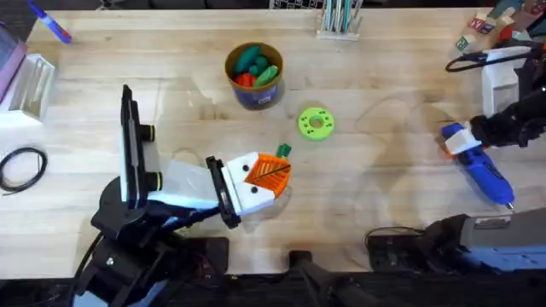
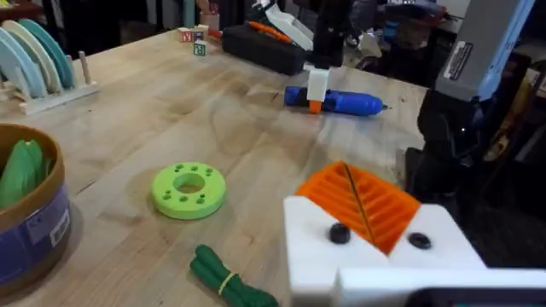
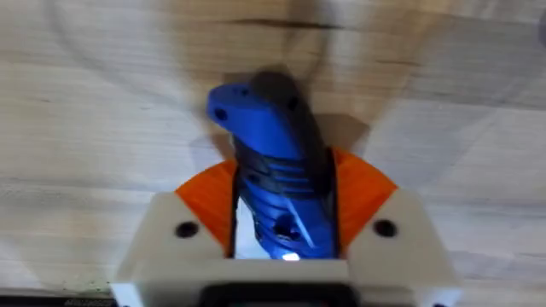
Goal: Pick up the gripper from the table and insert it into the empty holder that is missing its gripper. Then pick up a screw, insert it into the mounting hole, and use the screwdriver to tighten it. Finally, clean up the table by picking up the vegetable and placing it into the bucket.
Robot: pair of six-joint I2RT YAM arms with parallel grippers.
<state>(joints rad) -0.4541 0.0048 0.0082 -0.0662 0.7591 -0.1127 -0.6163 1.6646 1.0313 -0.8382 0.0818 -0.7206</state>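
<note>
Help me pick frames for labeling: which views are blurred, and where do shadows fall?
Overhead: mostly sharp; soft shadows beside the bucket and green disc. Left wrist: table sharp, near white end effector soft. Right wrist: blue screwdriver blurred, wood grain smeared, dark shadow behind it.

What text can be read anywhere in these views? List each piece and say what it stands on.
No text is legible.
Label on the blue bucket: too blurred to read.
White sticker on the grey arm housing: print too small to read.
Letter blocks at the table's far edge: marks show, not readable.
Blue screwdriver, between the right pincer's fingers: no marking visible.
</note>
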